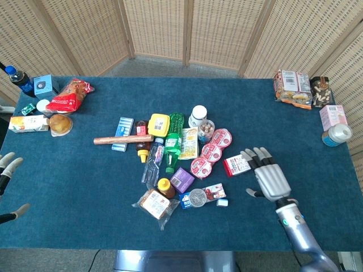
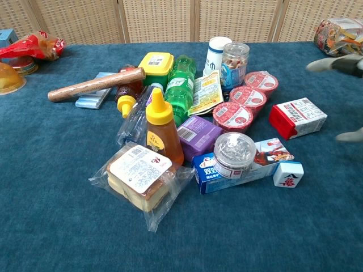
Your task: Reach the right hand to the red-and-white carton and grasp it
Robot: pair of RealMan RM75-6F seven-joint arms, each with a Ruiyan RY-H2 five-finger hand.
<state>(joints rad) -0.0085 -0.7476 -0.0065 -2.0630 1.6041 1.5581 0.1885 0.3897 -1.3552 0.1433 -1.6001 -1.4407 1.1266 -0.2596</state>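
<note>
The red-and-white carton [image 1: 237,165] lies flat at the right edge of the central pile, also plain in the chest view [image 2: 298,117]. My right hand [image 1: 268,177] hovers just right of it, fingers spread and holding nothing; its fingertips [image 2: 334,64] blur in at the chest view's right edge. A small gap separates hand and carton. My left hand [image 1: 8,187] shows only as fingertips at the far left edge, apart and holding nothing.
The pile beside the carton holds red-lidded cups [image 1: 211,152], a green bottle [image 1: 174,141], a purple box [image 1: 182,179], a honey bottle [image 2: 160,126], a wrapped cake [image 2: 138,176] and a small white tile [image 2: 288,173]. Snack packs [image 1: 292,88] sit at the back right corner.
</note>
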